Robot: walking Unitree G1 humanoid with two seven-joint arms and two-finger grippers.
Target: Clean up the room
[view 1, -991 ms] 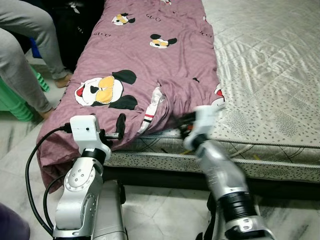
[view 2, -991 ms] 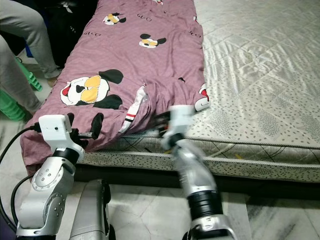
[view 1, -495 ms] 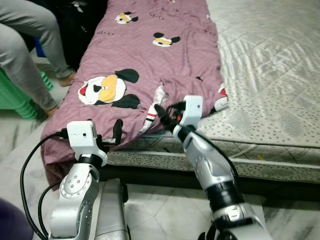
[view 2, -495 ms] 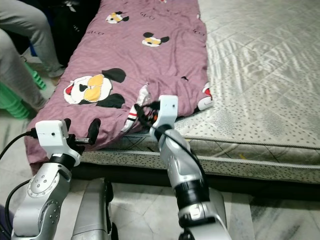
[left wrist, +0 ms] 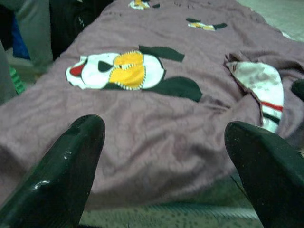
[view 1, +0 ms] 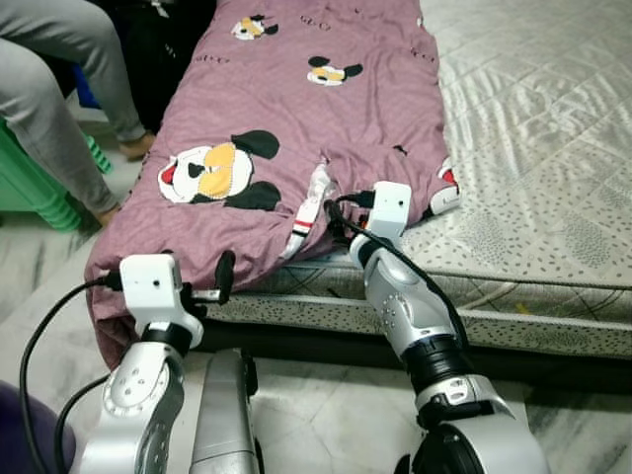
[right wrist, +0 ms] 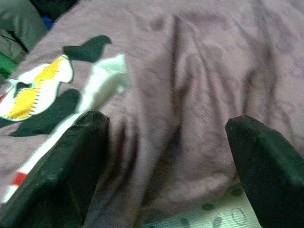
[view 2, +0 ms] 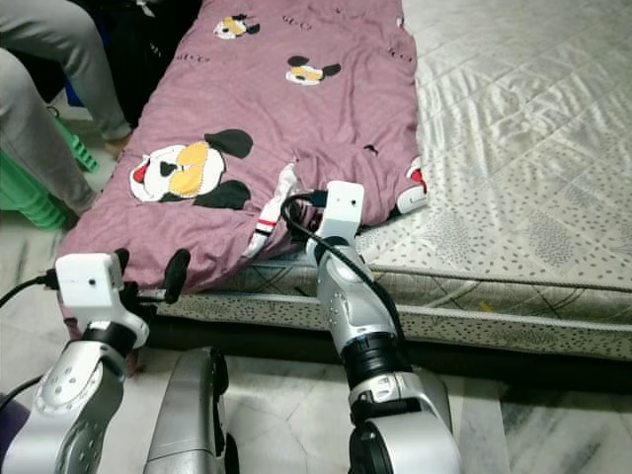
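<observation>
A mauve blanket (view 1: 296,109) with cartoon mouse prints covers the left strip of the bed and hangs over its near edge. A fold with a white, red-striped underside (view 1: 314,202) is turned up near that edge. My right gripper (right wrist: 161,156) is open and low over the blanket right beside that fold, with rumpled cloth between its fingers (right wrist: 71,161); its wrist (view 1: 390,209) sits at the mattress edge. Just short of the hanging blanket edge, my left gripper (left wrist: 166,161) is open, its fingers (view 2: 178,272) apart with nothing between them.
The bare quilted mattress (view 1: 533,128) fills the right side. A person's legs in grey trousers (view 1: 49,89) are at the far left, next to a green stool (view 1: 30,178) and a dark object (view 1: 163,49). Marble floor (view 1: 326,415) lies below the bed.
The head view has shifted slightly. My right gripper has swung left and settled at the blanket's turned-up fold. My left gripper has dropped a little lower before the bed edge.
</observation>
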